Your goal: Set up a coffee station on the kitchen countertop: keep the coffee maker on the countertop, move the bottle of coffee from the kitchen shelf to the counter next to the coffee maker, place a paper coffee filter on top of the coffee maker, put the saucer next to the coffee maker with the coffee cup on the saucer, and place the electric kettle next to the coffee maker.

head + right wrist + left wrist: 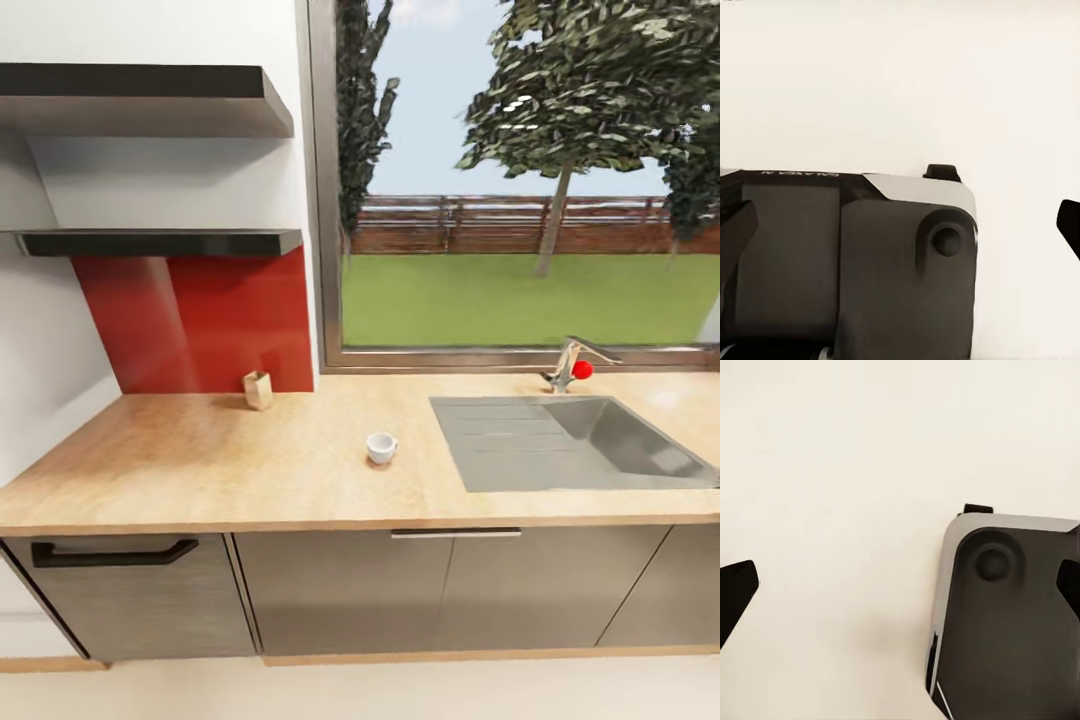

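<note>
Wood-tone kitchen countertop [200,470] carries the coffee cup [380,447] near centre, a small beige object [258,390] at its 10 o'clock by the red backsplash [200,320]. Both grippers' jaws stand wide apart over pale floor, holding nothing. I'd approach the cup squarely, descending slowly.

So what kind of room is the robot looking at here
A home kitchen, by the look of it: a long wood-tone countertop over grey cabinets, a steel sink with a tap under a garden window, and a coffee cup.
</note>
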You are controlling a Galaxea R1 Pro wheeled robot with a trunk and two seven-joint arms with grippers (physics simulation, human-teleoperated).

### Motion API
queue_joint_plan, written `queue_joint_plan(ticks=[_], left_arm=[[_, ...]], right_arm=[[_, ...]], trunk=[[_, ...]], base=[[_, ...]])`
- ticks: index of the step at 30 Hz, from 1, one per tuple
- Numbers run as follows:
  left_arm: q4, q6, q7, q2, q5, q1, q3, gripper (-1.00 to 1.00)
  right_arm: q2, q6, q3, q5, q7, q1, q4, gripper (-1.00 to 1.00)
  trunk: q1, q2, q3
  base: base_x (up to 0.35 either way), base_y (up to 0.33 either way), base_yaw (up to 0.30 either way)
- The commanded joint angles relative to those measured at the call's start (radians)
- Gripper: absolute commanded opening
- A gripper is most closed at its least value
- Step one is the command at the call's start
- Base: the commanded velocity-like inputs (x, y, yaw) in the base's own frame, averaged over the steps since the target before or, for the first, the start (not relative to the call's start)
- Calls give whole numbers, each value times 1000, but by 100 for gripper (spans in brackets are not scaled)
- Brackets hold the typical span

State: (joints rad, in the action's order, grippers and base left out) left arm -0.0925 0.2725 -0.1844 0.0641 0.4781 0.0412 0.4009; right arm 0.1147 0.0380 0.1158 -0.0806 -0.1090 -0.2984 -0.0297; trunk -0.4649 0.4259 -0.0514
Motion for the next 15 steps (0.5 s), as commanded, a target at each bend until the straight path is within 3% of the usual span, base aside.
queue_joint_plan(ticks=[1,4,7,9,10,11,12,15], left_arm=[[-1,1,-4,0,7,0,9,100],[-1,1,-4,-1,9,0,9,100],[-1,1,-4,2,7,0,9,100],[8,0,-5,9,5,0,8,100],[22,0,-6,13,4,0,8,100],[26,0,-6,14,3,0,7,100],[39,0,-6,20,0,0,8,100],[45,0,-5,35,-6,0,12,100]], right_arm=[[0,4,8,-8,-6,-1,-1,100],[4,1,8,-8,-5,-1,-3,100],[33,-27,15,-3,-6,-2,-95,100],[42,-130,18,-1,-5,-2,-209,100],[45,-224,20,1,-5,-2,-253,100],[46,-260,21,1,-5,-2,-264,100],[49,-417,30,2,-5,-2,-296,100],[52,-615,49,1,-6,-2,-379,100]], trunk=[[0,2,-2],[0,2,-1],[0,2,-1],[0,2,-1],[0,2,-1],[0,2,-1],[0,2,-1],[0,2,-1]], base=[[-120,294,-266],[-99,124,-75],[-10,11,-5],[-2,3,-1],[-1,1,-1],[0,0,0],[0,0,0],[0,0,0]])
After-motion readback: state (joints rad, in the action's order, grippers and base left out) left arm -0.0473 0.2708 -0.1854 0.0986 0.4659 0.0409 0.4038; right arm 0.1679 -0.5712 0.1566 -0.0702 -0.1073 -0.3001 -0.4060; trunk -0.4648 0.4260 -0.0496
